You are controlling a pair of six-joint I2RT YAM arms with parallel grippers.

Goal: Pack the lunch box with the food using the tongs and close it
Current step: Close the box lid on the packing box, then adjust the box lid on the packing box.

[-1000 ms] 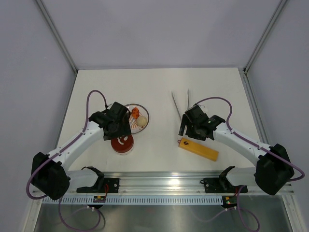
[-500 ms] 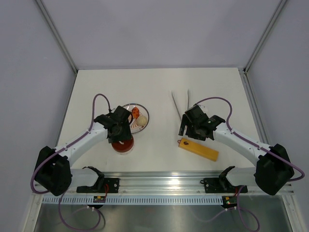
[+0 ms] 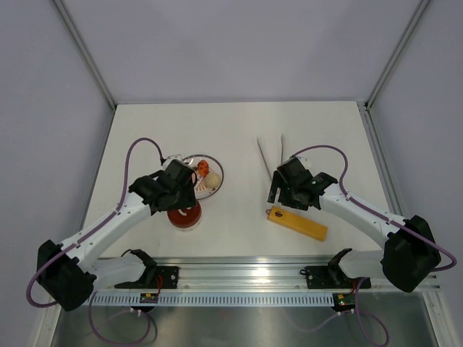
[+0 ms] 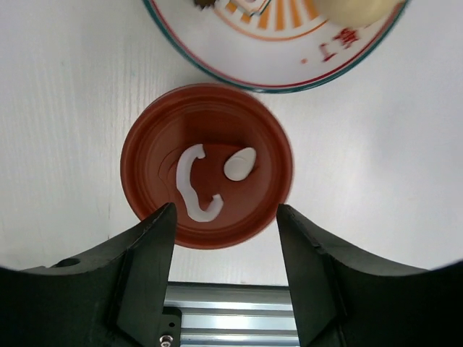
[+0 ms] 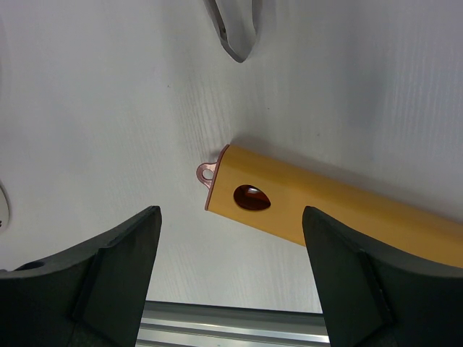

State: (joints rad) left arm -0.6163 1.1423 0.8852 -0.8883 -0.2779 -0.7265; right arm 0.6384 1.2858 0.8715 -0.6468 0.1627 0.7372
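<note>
One lunch box (image 4: 206,165), one plate (image 3: 221,176), one tongs (image 3: 263,155), one yellow bar (image 3: 298,223)

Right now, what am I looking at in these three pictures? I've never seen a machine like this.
Two robot arms are bolted to a table. One picture looks down from above; the other two come from cameras on each wrist. The left gripper hovers above the dark-red lunch box lid, beside a plate of food; it does not grip it yet. The right gripper hangs open and empty over a yellow bar. The silver tongs lie untouched beyond it.
</note>
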